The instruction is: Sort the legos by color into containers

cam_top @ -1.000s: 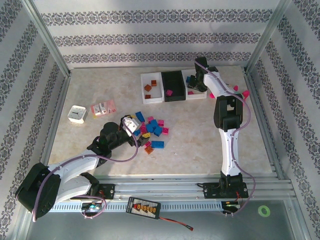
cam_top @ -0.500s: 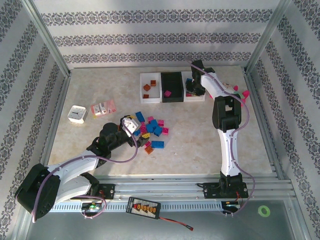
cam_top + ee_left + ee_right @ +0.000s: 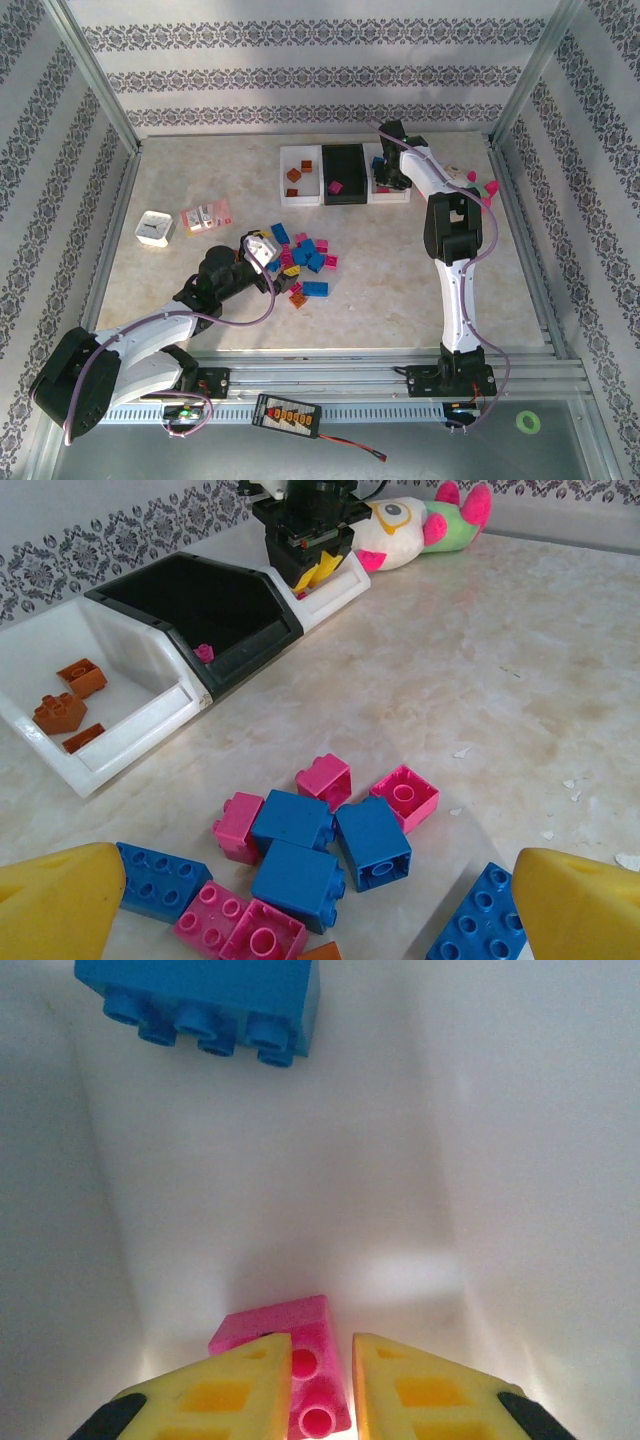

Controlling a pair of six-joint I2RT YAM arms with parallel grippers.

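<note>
Blue and pink legos (image 3: 303, 262) lie in a loose pile mid-table. My left gripper (image 3: 283, 262) hovers over the pile (image 3: 300, 865), open, its yellow fingers (image 3: 60, 900) wide apart with nothing between them. Three containers stand in a row at the back. The left white bin (image 3: 302, 197) holds brown-orange bricks (image 3: 70, 695). A pink brick (image 3: 205, 652) lies in the black bin (image 3: 345, 195). My right gripper (image 3: 385, 172) reaches down inside the right white bin (image 3: 520, 1160), part open above a pink lego (image 3: 315, 1360). A blue lego (image 3: 200, 1000) lies further in.
A small white square box (image 3: 155, 229) and a pink-and-white packet (image 3: 206, 215) sit at the left. A plush toy (image 3: 470, 180) lies right of the bins. Metal frame rails and patterned walls enclose the table.
My right gripper has shifted slightly left and down into the right white bin and partly closed above the pink lego. The left arm has not moved.
</note>
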